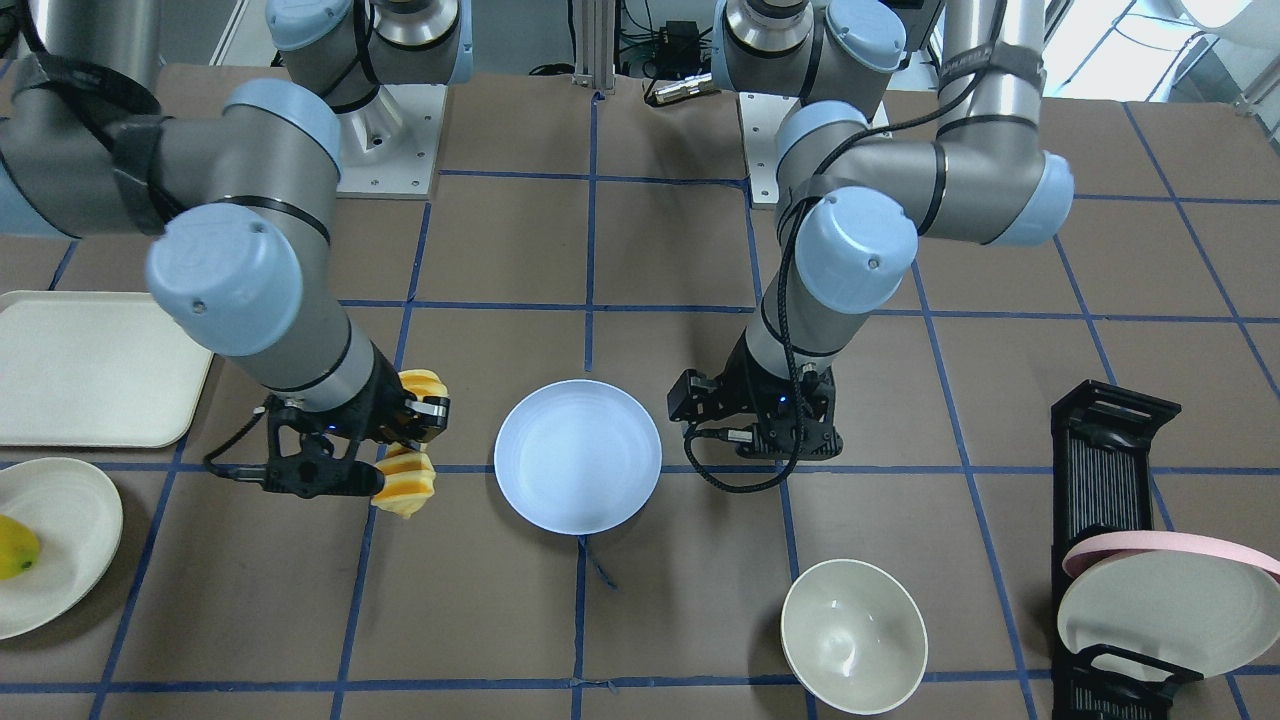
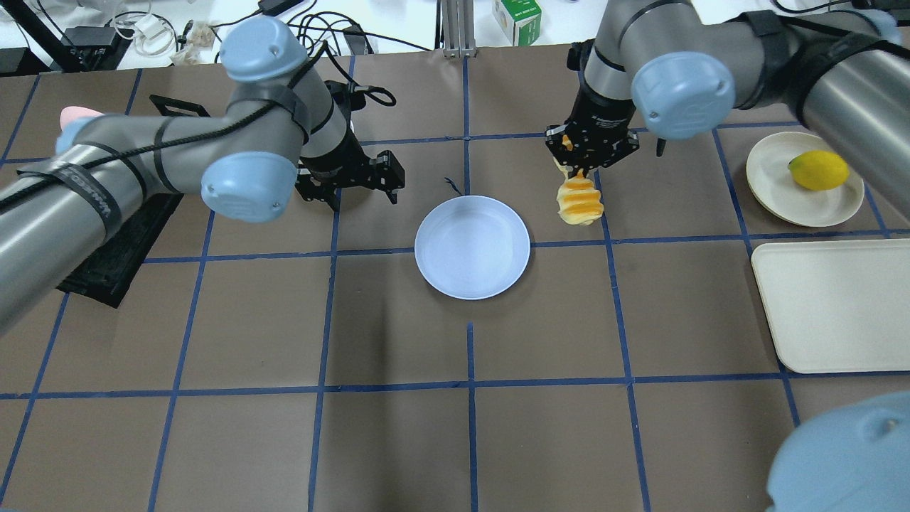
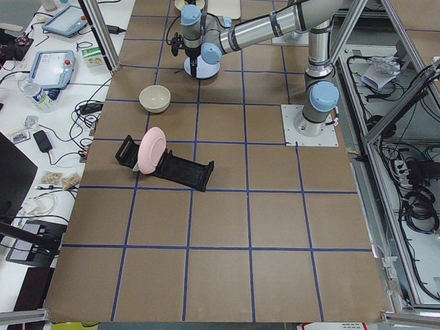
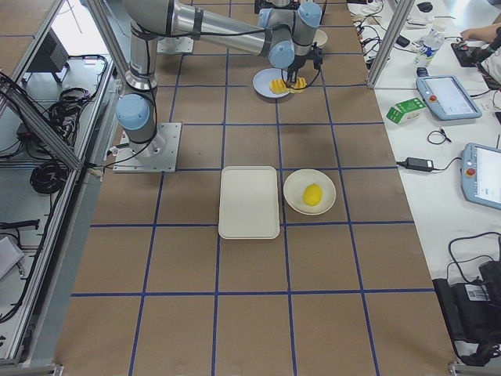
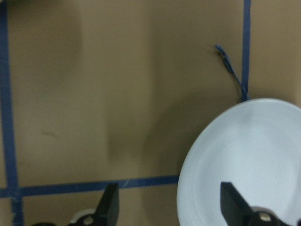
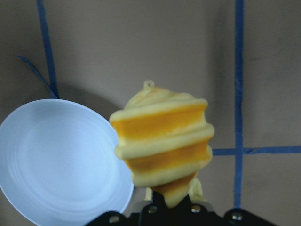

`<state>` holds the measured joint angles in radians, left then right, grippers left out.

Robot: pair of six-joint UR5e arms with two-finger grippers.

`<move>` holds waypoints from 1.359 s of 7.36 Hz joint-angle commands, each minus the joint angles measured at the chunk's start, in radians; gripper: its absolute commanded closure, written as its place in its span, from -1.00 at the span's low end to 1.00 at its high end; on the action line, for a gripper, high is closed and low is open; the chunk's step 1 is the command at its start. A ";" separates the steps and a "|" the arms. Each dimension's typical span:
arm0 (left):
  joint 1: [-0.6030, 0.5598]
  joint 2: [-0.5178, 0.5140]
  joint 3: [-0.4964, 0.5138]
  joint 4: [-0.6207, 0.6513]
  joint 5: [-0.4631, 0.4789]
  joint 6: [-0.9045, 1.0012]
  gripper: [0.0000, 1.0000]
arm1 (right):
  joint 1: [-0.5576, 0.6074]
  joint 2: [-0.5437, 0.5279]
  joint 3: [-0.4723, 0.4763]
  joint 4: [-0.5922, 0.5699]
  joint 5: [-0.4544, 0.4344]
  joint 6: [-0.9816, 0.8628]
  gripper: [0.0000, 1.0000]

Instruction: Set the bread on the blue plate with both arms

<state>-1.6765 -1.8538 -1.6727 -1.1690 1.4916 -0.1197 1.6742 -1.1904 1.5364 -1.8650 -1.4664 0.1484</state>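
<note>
Bread (image 2: 579, 203), ridged and yellow-orange, sits clamped around its middle in the right gripper (image 2: 584, 167), both ends sticking out past the closed fingers (image 6: 160, 207), just beside the blue plate (image 2: 473, 245) on the side toward the worktop's (image 2: 398, 441) right end, not on it. Blue plate bare, flat near the worktop's middle. Left gripper (image 5: 169, 207) spread wide with nothing between its fingers, at the plate's other side toward the left end, one fingertip (image 5: 233, 202) over the plate's rim in the wrist view.
</note>
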 commanded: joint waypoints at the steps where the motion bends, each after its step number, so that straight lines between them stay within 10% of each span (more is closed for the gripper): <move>1: 0.000 0.089 0.164 -0.253 0.085 0.049 -1.00 | 0.132 0.083 0.001 -0.146 0.011 0.160 0.93; 4: 0.006 0.156 0.205 -0.307 0.090 0.037 -1.00 | 0.219 0.188 0.039 -0.301 0.011 0.282 0.51; 6: 0.006 0.160 0.199 -0.310 0.090 0.032 -1.00 | 0.223 0.195 0.044 -0.309 0.012 0.298 -0.99; 10: 0.008 0.176 0.192 -0.348 0.090 0.031 -1.00 | 0.182 0.073 0.045 -0.167 -0.008 0.237 -1.00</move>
<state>-1.6691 -1.6841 -1.4786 -1.5060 1.5809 -0.0888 1.8729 -1.0614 1.5806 -2.1183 -1.4602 0.4309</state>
